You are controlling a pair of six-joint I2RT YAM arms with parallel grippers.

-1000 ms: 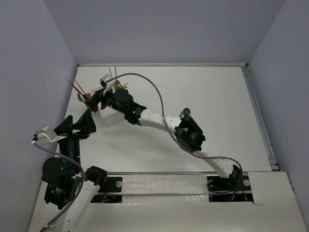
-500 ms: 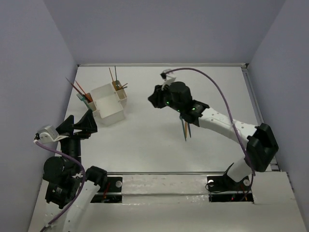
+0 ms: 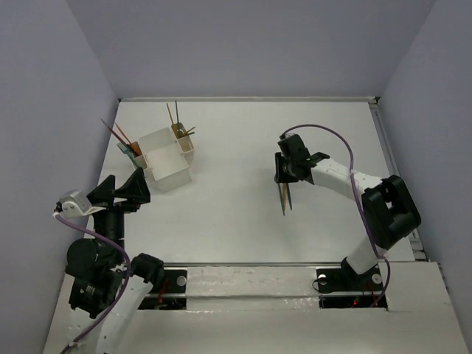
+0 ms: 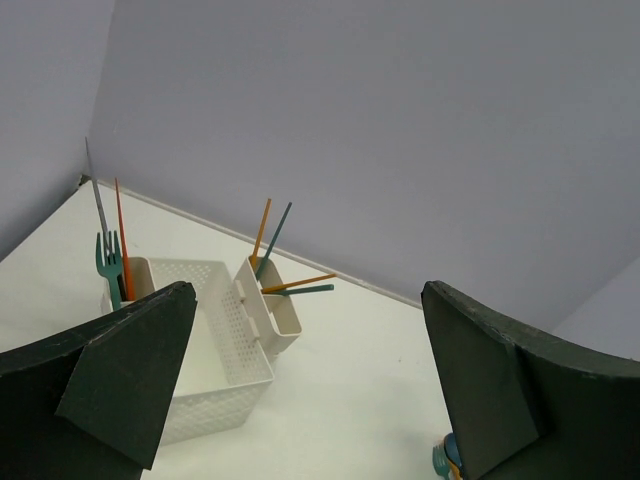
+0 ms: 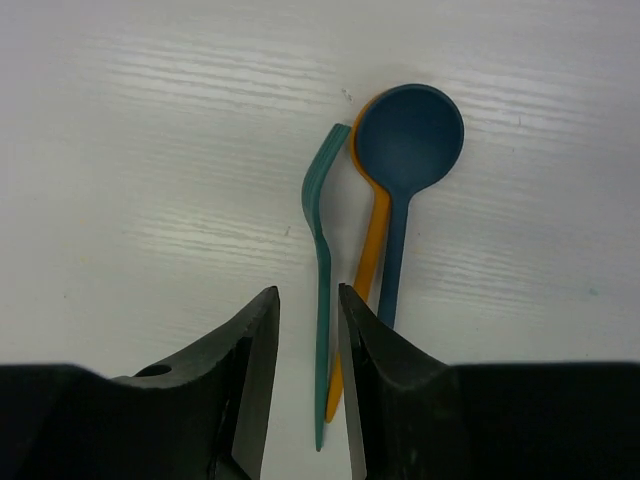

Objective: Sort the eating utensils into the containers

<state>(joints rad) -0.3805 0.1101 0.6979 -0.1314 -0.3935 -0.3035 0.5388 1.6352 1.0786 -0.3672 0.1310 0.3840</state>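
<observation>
The white container (image 3: 164, 177) stands at the back left, with orange, red and teal sticks and a teal fork (image 4: 108, 262) upright in its two end compartments. Its middle compartment (image 4: 215, 330) looks empty. On the table right of centre lie a dark teal spoon (image 5: 410, 135), an orange piece (image 5: 372, 260) and a thin teal piece (image 5: 322, 300), side by side. They also show in the top view (image 3: 285, 198). My right gripper (image 5: 307, 292) hangs low over them, narrowly open, its jaws astride the teal piece's handle. My left gripper (image 4: 310, 290) is wide open and empty, short of the container.
A purple cable (image 3: 324, 131) loops over the right arm. Grey walls close the table at the back and both sides, with a raised rail (image 3: 394, 184) along the right edge. The left arm's base (image 3: 173, 281) is at the near left.
My right arm has swung from the container across to the right and come down over the three pieces on the table. The left arm has barely moved.
</observation>
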